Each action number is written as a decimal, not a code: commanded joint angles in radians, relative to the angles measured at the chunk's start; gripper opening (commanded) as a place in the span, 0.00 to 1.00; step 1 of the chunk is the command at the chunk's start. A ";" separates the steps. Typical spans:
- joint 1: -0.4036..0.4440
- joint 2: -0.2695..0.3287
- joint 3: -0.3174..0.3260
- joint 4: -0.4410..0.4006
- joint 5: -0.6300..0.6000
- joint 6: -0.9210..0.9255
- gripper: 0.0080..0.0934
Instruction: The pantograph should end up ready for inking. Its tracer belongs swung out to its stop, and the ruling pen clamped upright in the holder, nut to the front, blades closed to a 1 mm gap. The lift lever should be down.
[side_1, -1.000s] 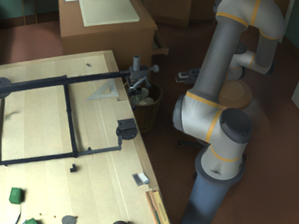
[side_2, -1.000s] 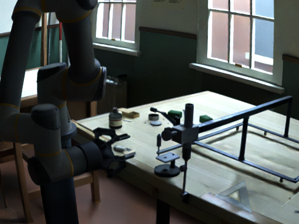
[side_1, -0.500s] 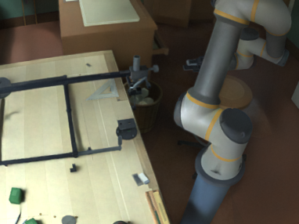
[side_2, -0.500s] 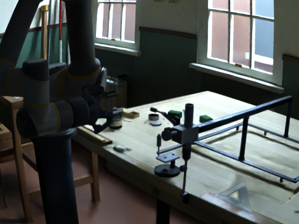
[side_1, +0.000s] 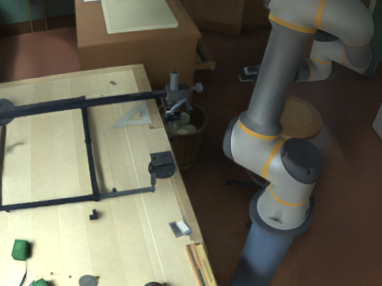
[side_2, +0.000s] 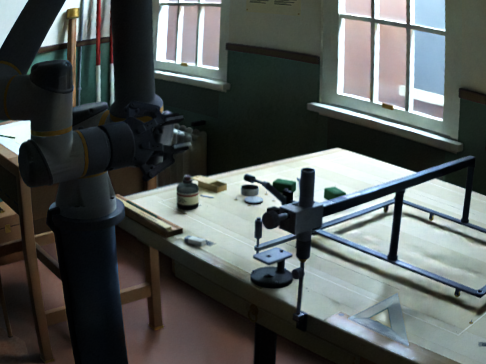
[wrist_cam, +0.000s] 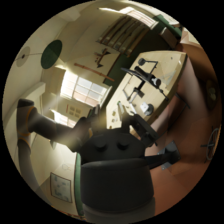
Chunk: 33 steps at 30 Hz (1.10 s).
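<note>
The pantograph's pen holder (side_2: 302, 216) sticks out past the table's front edge at the end of the long dark bar (side_2: 400, 186), with a knob at its side and a thin rod hanging below it. The holder (side_1: 176, 93) hangs over a wicker basket. The round-based stop (side_2: 271, 270) stands on the table edge near the shorter arm's tip (side_1: 152, 189). My gripper (side_2: 182, 136) is off the table beside the arm's base, well away from the holder, open and holding nothing. I cannot make out the ruling pen.
The wooden cabinet (side_1: 137, 37) stands behind the table's end. A set square (side_2: 382, 317), an ink bottle (side_2: 187, 193), green blocks (side_2: 284, 184), a ruler (side_2: 150, 217) and small parts lie on the table. The basket (side_1: 188, 132) sits on the floor.
</note>
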 joint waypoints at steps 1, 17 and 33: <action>-0.001 -0.001 0.000 0.002 -0.001 0.000 0.47; 0.005 -0.018 0.002 -0.007 -0.013 -0.020 0.47; 0.110 -0.132 0.024 -0.199 -0.129 -0.273 0.47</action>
